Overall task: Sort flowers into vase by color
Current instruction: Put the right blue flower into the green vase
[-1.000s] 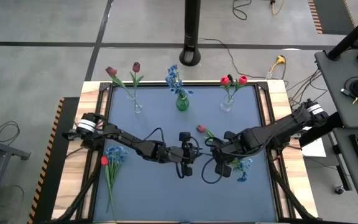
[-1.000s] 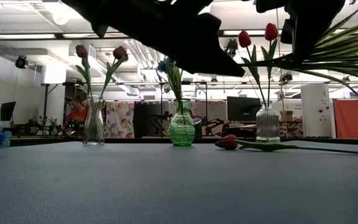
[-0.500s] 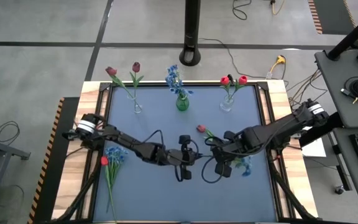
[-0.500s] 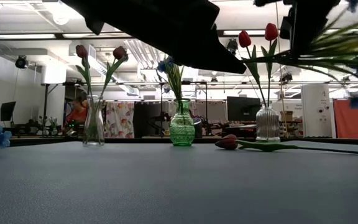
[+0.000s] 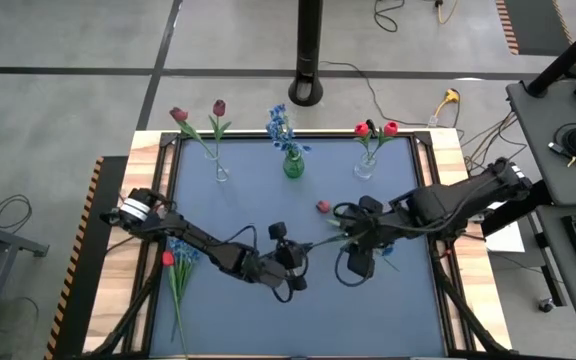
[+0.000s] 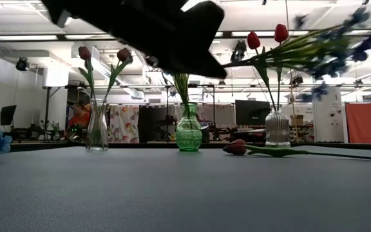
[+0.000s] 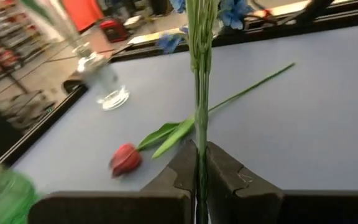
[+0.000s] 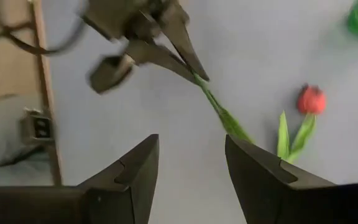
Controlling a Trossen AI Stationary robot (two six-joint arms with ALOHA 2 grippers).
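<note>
A sprig of small blue blossoms hangs over the table's middle, its green stem in my shut left gripper. In the high view that gripper is near the table's middle. My right gripper stands open just right of it, above the table, with nothing between its fingers. A red tulip lies flat on the mat. At the far edge stand a clear vase with maroon tulips, a green vase with blue blossoms and a clear vase with red tulips. My left gripper pinches the bare lower end of the sprig's stem between its two fingers. The fingers come at it about level, from the table's left, and lie along the stem. The sprig is lifted clear of the table, and its blossoms point toward the right edge.
More flowers, blue and red, lie on the mat's left side, stems toward the near edge. The lying tulip's stem runs under the held sprig. A black frame rims the mat.
My left gripper has gone toward the table's near left with the blue sprig's stem. The sprig has come free of my right gripper and now hangs clear of it. My right gripper has risen.
</note>
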